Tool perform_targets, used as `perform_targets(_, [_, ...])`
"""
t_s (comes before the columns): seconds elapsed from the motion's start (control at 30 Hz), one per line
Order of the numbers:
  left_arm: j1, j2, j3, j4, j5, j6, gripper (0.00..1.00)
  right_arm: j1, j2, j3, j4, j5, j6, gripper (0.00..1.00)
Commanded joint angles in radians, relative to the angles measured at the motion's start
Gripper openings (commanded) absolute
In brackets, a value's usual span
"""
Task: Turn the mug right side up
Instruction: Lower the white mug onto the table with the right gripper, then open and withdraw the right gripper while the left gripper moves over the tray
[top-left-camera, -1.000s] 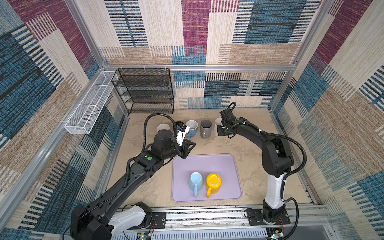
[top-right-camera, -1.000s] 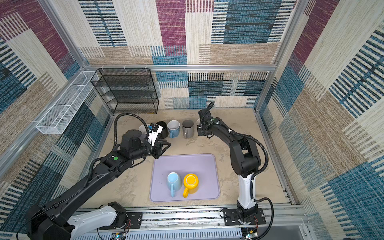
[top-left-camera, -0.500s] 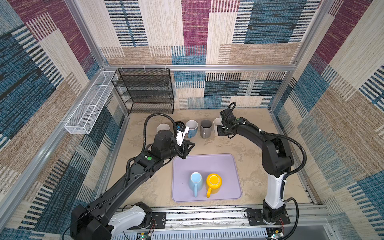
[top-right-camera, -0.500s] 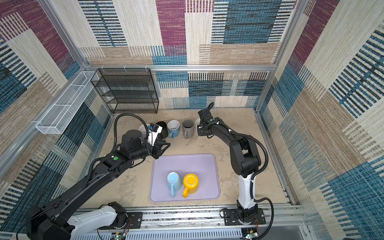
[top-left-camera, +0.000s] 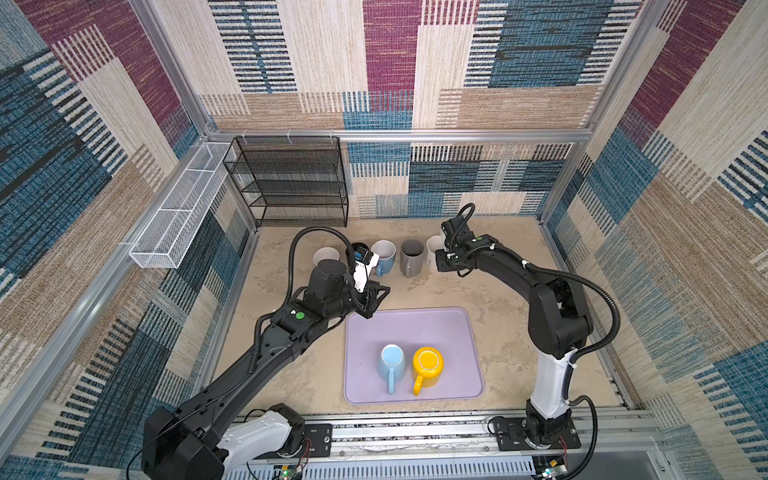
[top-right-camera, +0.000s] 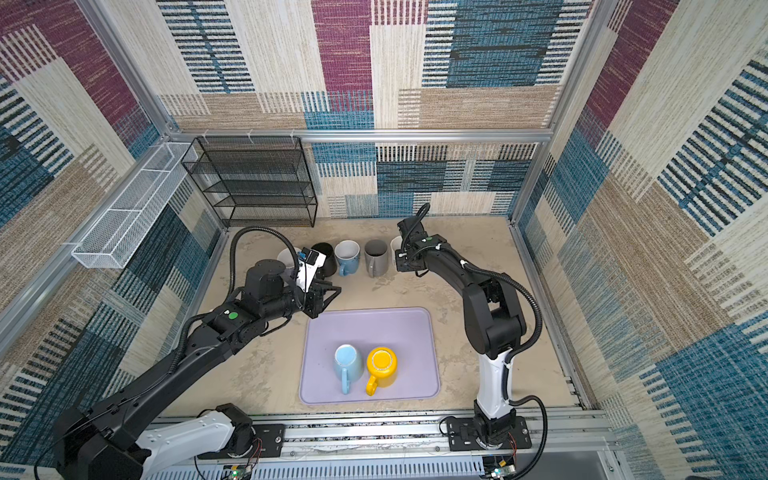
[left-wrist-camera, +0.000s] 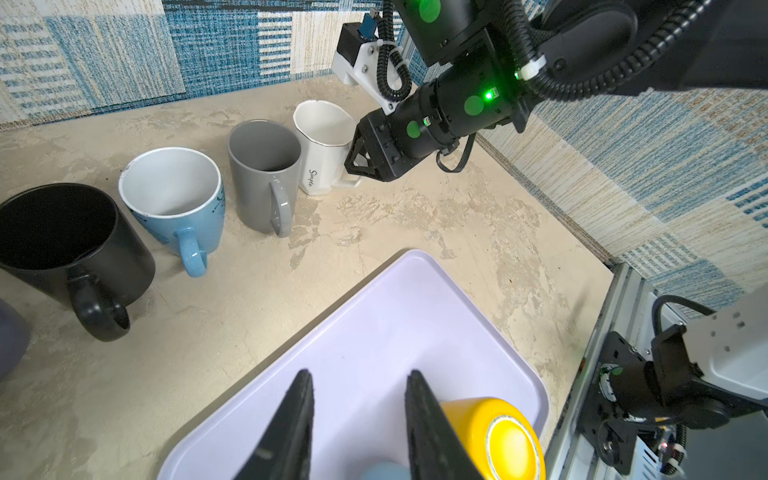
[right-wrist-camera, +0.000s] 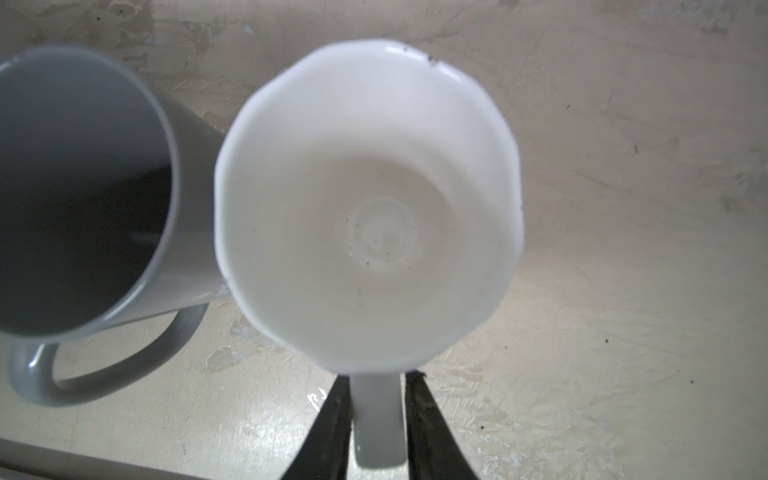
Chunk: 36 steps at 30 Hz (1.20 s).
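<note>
White mug (right-wrist-camera: 365, 208) stands upright just ahead of our right hand (right-wrist-camera: 379, 378), handle (right-wrist-camera: 378, 432) between its fingers (right-wrist-camera: 332, 436); clamped or not, we cannot tell.

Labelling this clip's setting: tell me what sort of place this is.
Probably a robot test cell, not a real kitchen: an aluminium frame hung with patterned panels, a left arm and right arm bolted to a front rail, and a row of mugs by a lavender tray.

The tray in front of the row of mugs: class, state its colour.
Plain pale lilac, no pattern. The tray shows best in both top views.
</note>
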Motion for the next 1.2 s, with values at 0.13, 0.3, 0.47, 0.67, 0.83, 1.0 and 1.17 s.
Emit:
perform_targets(0.13, [0.001,0.005,0.015,0.003,0.004,0.021,0.34,0.006,-0.035,-0.027,0.032,-0.038,0.015,0.26])
perform_targets(0.3, [0.001,0.007,0.021,-0.004,0.003,0.022,0.34,0.011,-0.047,-0.037,0.038,-0.06,0.013,0.26])
perform_targets(0.47, [0.001,0.005,0.026,-0.013,-0.01,0.019,0.35,0.01,-0.078,-0.062,0.053,-0.031,0.02,0.26])
perform_targets(0.67, [0.001,-0.003,0.027,-0.024,-0.025,0.015,0.35,0.009,-0.153,-0.127,0.088,0.0,0.032,0.24])
perform_targets(0.83, [0.001,0.005,0.04,-0.059,-0.046,0.005,0.35,0.009,-0.225,-0.185,0.116,0.013,0.044,0.24])
perform_targets(1.0, [-0.003,0.008,0.044,-0.124,-0.044,-0.076,0.33,0.006,-0.28,-0.238,0.141,0.035,0.061,0.25])
perform_targets(1.17, [-0.048,-0.024,0.014,-0.236,-0.093,-0.166,0.33,-0.003,-0.302,-0.3,0.173,0.035,0.08,0.25])
